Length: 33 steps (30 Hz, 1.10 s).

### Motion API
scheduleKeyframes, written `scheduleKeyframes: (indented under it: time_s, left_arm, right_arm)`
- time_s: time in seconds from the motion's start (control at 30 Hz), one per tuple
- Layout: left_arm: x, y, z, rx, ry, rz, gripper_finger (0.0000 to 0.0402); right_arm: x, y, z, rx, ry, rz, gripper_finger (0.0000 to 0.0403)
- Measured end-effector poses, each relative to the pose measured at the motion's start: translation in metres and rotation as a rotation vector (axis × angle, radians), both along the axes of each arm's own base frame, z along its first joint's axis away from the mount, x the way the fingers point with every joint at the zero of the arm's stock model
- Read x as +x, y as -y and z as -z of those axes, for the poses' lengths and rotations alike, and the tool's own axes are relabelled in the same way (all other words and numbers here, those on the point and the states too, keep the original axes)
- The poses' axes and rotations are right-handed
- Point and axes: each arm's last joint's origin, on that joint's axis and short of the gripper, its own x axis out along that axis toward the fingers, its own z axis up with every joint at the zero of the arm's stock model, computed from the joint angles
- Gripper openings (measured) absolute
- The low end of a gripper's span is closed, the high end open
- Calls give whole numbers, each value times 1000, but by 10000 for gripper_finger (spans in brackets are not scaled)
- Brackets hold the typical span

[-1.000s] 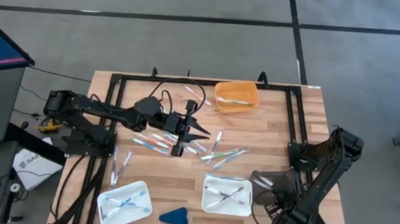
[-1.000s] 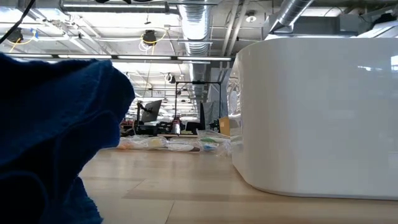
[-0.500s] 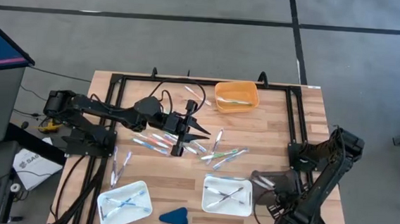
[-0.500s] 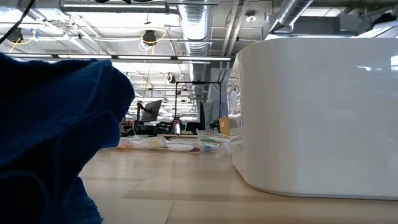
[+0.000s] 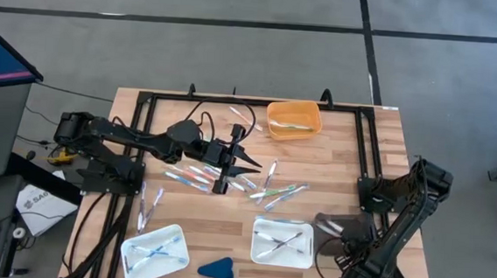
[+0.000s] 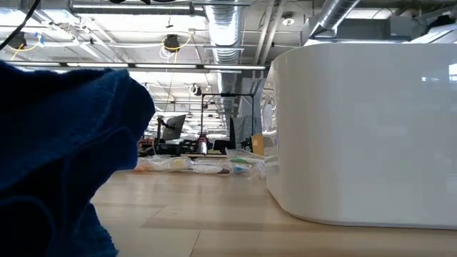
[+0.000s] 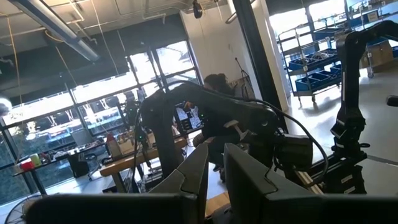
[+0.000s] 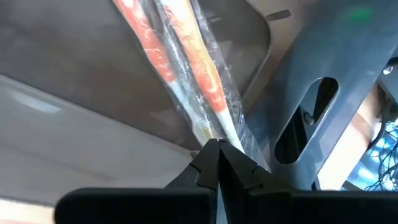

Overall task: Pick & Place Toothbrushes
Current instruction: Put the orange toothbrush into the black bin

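— Which arm has the job?

— The right gripper (image 8: 217,150), low by the tabletop's (image 5: 380,139) right corner on the side where the white trays sit. Its jaws are pressed together, and they look to be pinching the edge of a dark bin with wrapped orange toothbrushes in it. The brushes run straight out ahead of the tips.

— So the step is moving the dark bin?

— I'd judge so. The nearer white tray (image 5: 259,245) is just beside that gripper and already holds a few brushes. The orange bin (image 5: 271,123) stands at the far edge.

— How should it do it well?

— The grip is only on the dark bin's edge, so the far side may swing or droop. Move slowly, keep the bin level, and have it resting on the table before parting the jaws.

— And the left gripper (image 5: 247,165)?

— It's above the loose toothbrushes (image 5: 271,191) scattered mid-table, pointed level across it. Its jaws show a narrow gap with nothing seen in it.

— Any risk?

— The edge slipping, or the bin catching the tray wall.
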Motion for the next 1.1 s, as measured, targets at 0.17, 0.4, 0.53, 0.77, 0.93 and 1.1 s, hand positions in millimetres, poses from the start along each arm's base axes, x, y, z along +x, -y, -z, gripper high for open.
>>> scheduleKeyframes:
  time_s: [0.17, 0.4, 0.53, 0.77, 0.93, 1.1]
  left_arm:
    - [0, 0, 0, 0, -1, 0, 47]
    - [0, 0, 0, 0, -2, 0, 47]
    - [0, 0, 0, 0, -3, 0, 47]
    - [0, 0, 0, 0, -3, 0, 47]
    - [0, 0, 0, 0, -3, 0, 47]
    - [0, 0, 0, 0, -3, 0, 47]
  right_arm:
    - [1, -1, -3, 2, -1, -13, 0]
    - [2, 0, -23, -90, 19, -2, 0]
    - [3, -1, -27, -104, 27, 36, 0]
    - [2, -1, -27, -100, 26, 75, 0]
    - [2, -1, -18, -78, 26, 79, 0]
    - [2, 2, -7, -39, -7, 39, 0]
